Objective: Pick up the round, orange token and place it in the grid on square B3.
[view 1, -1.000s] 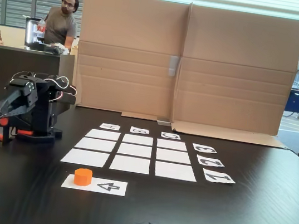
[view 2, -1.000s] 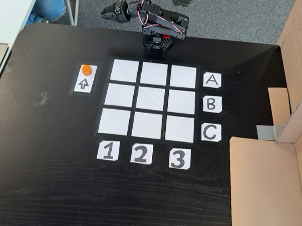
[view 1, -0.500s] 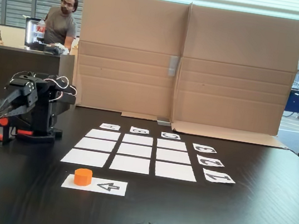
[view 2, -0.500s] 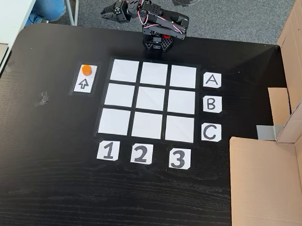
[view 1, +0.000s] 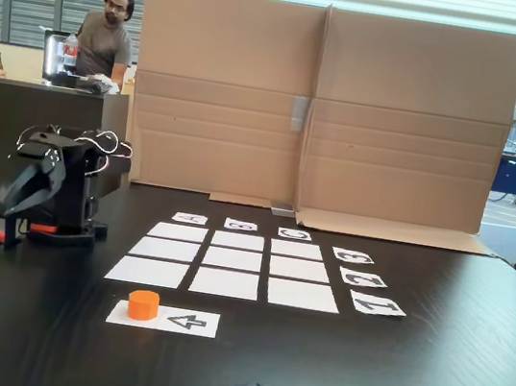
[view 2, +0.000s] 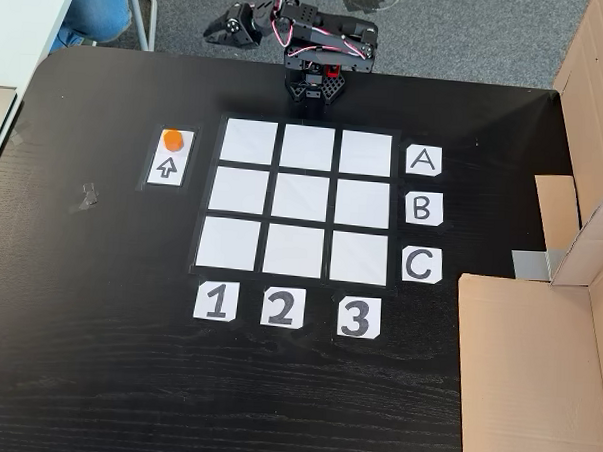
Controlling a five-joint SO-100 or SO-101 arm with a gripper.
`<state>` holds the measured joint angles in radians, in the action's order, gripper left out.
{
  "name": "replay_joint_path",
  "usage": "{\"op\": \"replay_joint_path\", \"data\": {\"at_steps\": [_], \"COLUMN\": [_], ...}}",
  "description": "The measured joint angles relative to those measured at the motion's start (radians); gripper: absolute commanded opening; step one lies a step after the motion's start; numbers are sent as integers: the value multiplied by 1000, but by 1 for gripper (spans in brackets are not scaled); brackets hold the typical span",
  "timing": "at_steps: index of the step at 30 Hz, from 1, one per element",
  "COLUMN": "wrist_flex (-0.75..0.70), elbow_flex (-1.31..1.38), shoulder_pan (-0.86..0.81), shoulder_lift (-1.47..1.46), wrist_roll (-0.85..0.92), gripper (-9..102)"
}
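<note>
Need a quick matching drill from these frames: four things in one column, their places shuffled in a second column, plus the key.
Things:
1. token
2. gripper
3. C card
4. 2 card

Places, as the overhead-style fixed view shows them:
a. below the grid's middle column
b. on the arrow card, left of the grid
c. past the table's top edge
d. right of the grid's bottom row

Pairs: 1-b, 2-c, 3-d, 4-a

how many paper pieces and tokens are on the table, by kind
blank white squares of the grid: 9
letter cards (A, B, C): 3
number cards (1, 2, 3): 3
arrow card: 1
orange token: 1
total: 17
</note>
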<state>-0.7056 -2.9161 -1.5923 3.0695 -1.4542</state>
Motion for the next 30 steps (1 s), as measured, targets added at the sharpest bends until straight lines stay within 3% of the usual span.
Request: {"op": "replay_joint_path", "data": {"at_steps": [7,16,20,23,30], "wrist_flex": [-233,-472,-583,-664,-841], "elbow_flex": [373,775,951,1055,1272], "shoulder_pan": [117,222,253,279,400], "shoulder_lift": [-324,-732,-904,-996,-1220], "wrist_roll": [21,32,37,58,107], "gripper": [2,32,52,62,67]}}
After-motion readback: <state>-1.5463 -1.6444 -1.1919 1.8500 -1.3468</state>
